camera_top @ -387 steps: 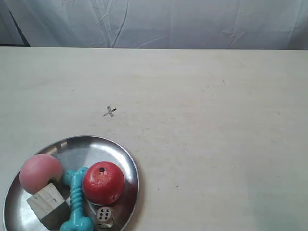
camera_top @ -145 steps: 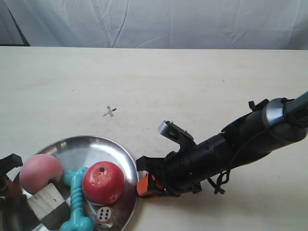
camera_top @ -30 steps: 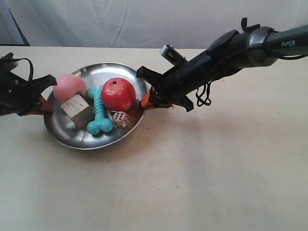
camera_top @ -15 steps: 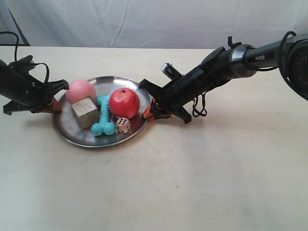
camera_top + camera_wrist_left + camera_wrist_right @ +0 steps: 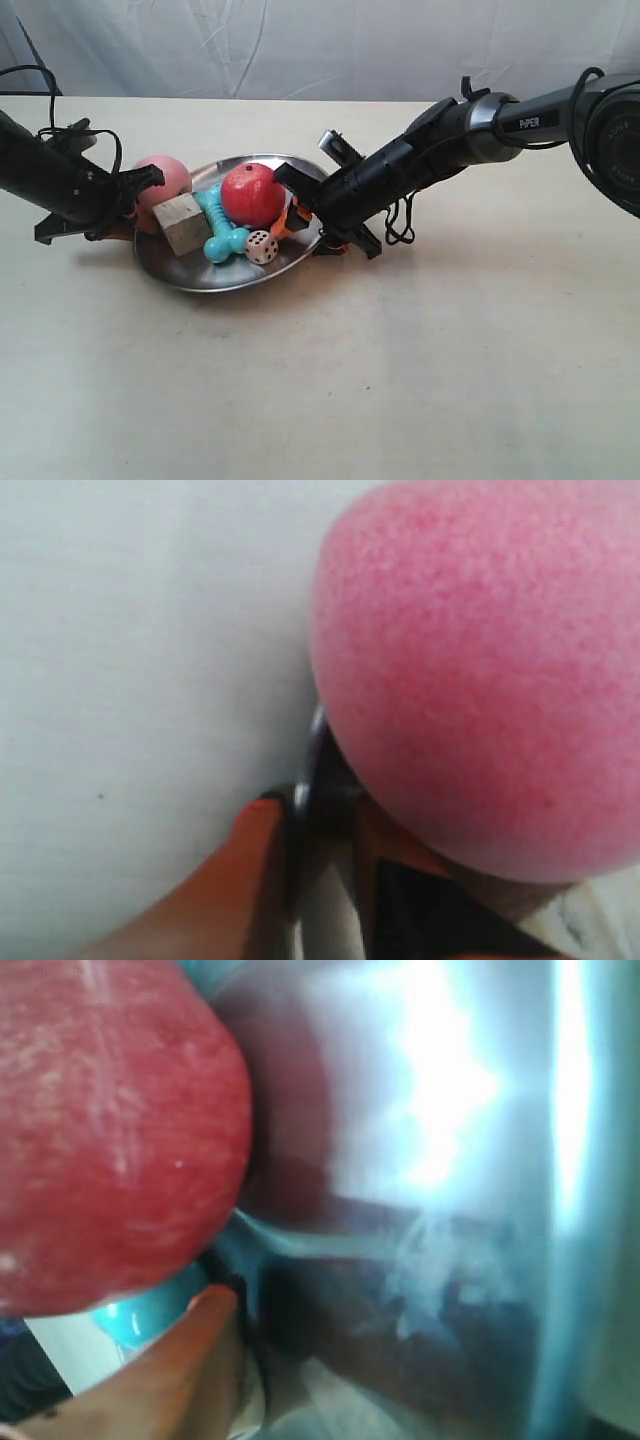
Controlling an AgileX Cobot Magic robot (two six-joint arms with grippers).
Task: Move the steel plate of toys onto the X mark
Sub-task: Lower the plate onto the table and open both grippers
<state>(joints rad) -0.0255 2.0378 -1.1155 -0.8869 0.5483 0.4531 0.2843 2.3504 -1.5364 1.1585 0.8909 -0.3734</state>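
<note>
Shiny round steel plate (image 5: pixel 190 272), fully loaded.
Pink ball (image 5: pixel 163 178) at 10 o'clock, wooden cube (image 5: pixel 183 223) 9, teal bone (image 5: pixel 222 228) centre, red ball (image 5: pixel 251 194) 1, die (image 5: pixel 261 246) 5.

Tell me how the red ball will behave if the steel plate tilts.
Likely to roll: the red ball is round and seems to sit loose on the smooth steel plate. The teal bone and die beside it may check it somewhat. The low rim probably would not stop a hard roll.

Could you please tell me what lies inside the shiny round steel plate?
The shiny steel plate holds a red ball with a hole, a pink ball, a teal bone, a wooden cube and a small white die. Its floor beneath them is hidden.
</note>
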